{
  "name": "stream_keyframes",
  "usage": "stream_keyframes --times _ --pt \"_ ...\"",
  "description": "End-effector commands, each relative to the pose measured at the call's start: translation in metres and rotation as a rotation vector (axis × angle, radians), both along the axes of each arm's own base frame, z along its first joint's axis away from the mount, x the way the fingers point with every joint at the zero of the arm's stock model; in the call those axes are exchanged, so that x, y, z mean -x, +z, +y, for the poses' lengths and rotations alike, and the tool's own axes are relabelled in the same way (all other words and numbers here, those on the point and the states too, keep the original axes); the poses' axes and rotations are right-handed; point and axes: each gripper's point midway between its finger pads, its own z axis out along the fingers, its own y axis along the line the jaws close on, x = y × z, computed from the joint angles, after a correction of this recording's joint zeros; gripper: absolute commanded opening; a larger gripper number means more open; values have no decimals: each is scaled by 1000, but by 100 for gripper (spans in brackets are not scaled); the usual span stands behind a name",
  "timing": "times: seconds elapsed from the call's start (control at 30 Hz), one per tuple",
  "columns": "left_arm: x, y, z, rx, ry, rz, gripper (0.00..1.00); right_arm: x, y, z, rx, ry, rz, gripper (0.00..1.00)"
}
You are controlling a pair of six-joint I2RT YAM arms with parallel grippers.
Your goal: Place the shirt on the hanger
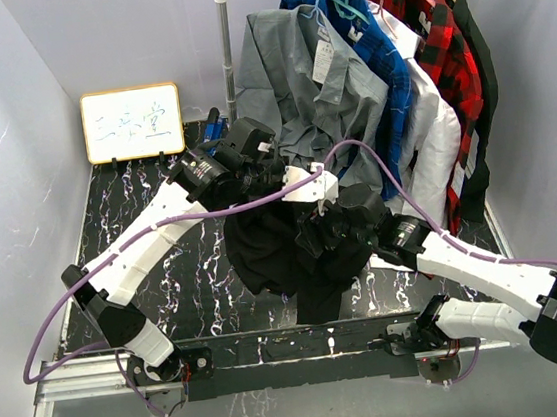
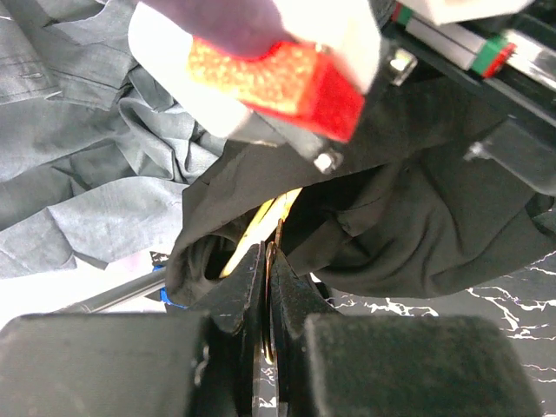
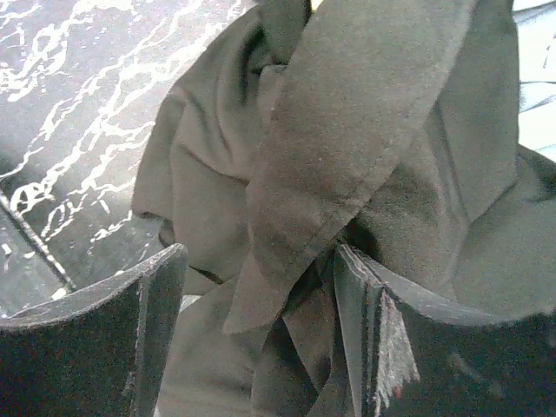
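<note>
Right gripper [image 3: 261, 261] stands open, its jaws on either side of a bunched fold of the shirt [image 3: 365, 130]. The fabric touches the right-hand finger, and no pinch is visible.

1. Grip fault. The fold between the jaws appears to hold several layers and a hemmed edge. If the jaws close here, they probably trap both sides of the garment. That would shut the opening the hanger has to enter.

2. Slip fault. The fabric is soft and hangs in loose folds above the table [image 1: 181, 280]. A shallow bite near the fingertips may let it slide out once the arm lifts.

Left gripper [image 2: 267, 252] is fully closed, apparently on a thin strip of the hanger [image 2: 265, 217]. The yellow bar runs from the jaws up into a dark pocket of the shirt, and the rest of it is hidden.

3. Twist fault. The hanger is thin and held only at the tips. Any pull by the right arm on the cloth may rotate it or drag it out of the clamp.

4. Snag fault. A purple cable [image 1: 258, 203] arcs across the work area above the shirt. The grey shirt [image 1: 293, 66] hangs just behind the left wrist. A large lift or sweep may catch either one.
</note>
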Motion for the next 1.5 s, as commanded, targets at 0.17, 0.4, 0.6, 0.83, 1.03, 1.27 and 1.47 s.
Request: stream_keyframes --times 0.17,0.4,0.6,0.83,1.03,1.27,1.47 --pt "9 41 0 85 -27 -50 0 -34 16 -10 -54 -157 -162 49" --pt "3 31 6 43 -15 -77 0 -18 60 -5 -132 -83 -190 73" --pt "-5 30 5 28 7 -99 0 44 57 11 -109 192 56 88" --pt "-6 27 2 23 -2 -92 0 54 78 -19 -45 186 -50 93" --pt "-8 27 6 3 -2 -112 0 23 99 -29 -17 90 -241 96" --pt "-12 26 7 -4 7 -125 0 34 136 -28 -164 128 -395 98" --pt "-10 29 6 9 1 -125 0 20 128 -51 -128 2 -474 99"
